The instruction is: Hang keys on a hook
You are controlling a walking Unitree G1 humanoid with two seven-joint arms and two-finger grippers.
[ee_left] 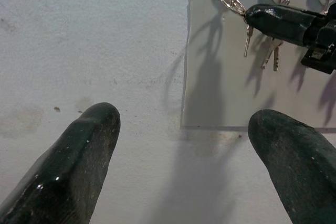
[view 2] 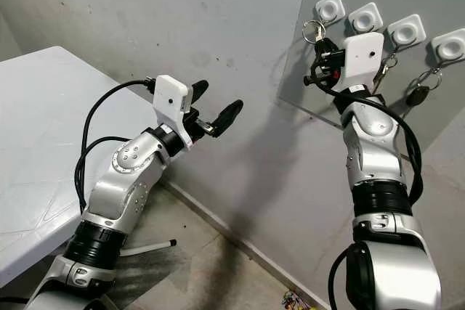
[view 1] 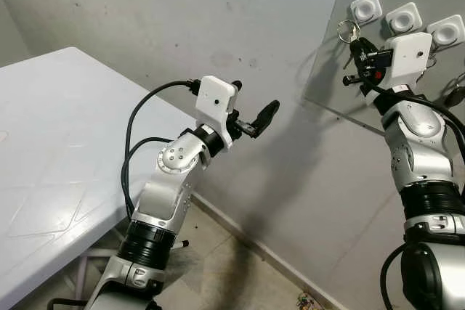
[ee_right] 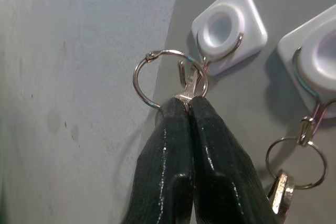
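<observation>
The right gripper (ee_right: pixel 188 103) is raised to the grey wall board (view 2: pixel 429 99), its fingers pressed together on the keys (ee_right: pixel 170 77), whose ring touches the first white hook (ee_right: pixel 228 27). The left gripper (view 2: pixel 214 110) is held forward, fingers spread, holding nothing.

Right arm raised at upper right, right gripper (ee_right: pixel 188 103) fingers pinched together. Left arm bent at centre, left gripper (view 2: pixel 216 107) fingers spread.

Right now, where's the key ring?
The key ring is pinched in the right gripper, up against the leftmost hook on the wall board.
</observation>
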